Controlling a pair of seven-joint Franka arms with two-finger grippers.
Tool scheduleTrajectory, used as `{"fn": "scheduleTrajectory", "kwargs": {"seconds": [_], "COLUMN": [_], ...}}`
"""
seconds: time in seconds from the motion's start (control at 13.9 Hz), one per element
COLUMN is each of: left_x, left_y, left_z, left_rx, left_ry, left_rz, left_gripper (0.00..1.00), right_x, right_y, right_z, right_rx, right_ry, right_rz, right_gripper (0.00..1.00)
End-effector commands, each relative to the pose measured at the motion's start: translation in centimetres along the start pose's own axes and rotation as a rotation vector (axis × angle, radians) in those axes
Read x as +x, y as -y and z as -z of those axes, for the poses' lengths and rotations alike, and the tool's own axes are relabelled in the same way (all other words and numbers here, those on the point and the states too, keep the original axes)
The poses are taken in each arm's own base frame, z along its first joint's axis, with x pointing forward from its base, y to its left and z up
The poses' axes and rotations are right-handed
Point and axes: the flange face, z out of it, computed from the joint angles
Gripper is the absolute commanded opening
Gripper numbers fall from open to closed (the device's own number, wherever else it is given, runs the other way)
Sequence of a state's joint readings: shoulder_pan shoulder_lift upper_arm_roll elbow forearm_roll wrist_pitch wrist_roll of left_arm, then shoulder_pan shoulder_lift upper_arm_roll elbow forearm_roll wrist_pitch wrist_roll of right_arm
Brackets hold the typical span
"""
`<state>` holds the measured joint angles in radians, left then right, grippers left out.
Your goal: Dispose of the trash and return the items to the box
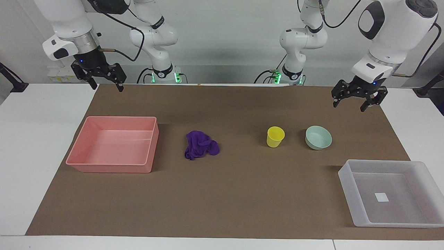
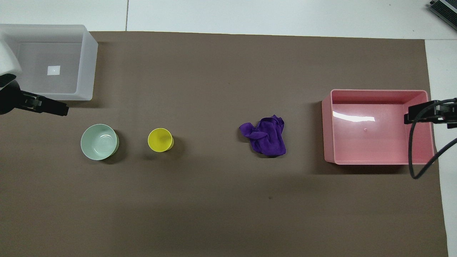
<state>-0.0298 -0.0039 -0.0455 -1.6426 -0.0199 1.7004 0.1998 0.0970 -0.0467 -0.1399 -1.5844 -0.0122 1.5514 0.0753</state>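
The purple cloth wad (image 1: 201, 145) (image 2: 266, 135) lies on the brown mat near its middle. The yellow cup (image 1: 275, 136) (image 2: 160, 140) stands upright beside it, toward the left arm's end. The mint-green bowl (image 1: 318, 137) (image 2: 99, 141) stands beside the cup, further toward that end. The translucent box (image 1: 347, 180) (image 2: 89, 64) sits empty at the left arm's end, farther from the robots than the bowl. My left gripper (image 1: 348, 107) (image 2: 46, 106) hangs open and empty in the air at that end. My right gripper (image 1: 107, 89) (image 2: 425, 114) hangs open and empty at the right arm's end.
An empty pink tray (image 1: 83, 149) (image 2: 326, 125) sits at the right arm's end, beside the cloth. The brown mat (image 1: 222, 201) covers most of the white table. A black cable (image 2: 421, 167) from the right arm hangs over the pink tray's corner.
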Motion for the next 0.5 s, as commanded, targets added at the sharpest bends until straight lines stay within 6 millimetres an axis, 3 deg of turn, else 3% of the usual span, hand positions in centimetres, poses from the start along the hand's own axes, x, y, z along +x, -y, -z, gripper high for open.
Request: {"fn": "scheduleTrajectory", "kwargs": {"seconds": [0.0,0.43], "left_x": [-0.69,-0.68], "left_y": [0.21,0.39], "left_z": [0.24,0.17], "left_rx": [0.0,0.0], "left_ry": [-0.022,-0.022], "left_rz": [0.005,0.005], "left_gripper": [1.0,1.0], "right_x": [-0.32,-0.32], "right_y": [-0.25,-0.25], "right_z": [0.25,0.24], "right_rx": [0.013,0.013], "right_ry": [0.002,0.002], "right_rz": [-0.004,-0.004], "right_gripper": [1.0,1.0]}}
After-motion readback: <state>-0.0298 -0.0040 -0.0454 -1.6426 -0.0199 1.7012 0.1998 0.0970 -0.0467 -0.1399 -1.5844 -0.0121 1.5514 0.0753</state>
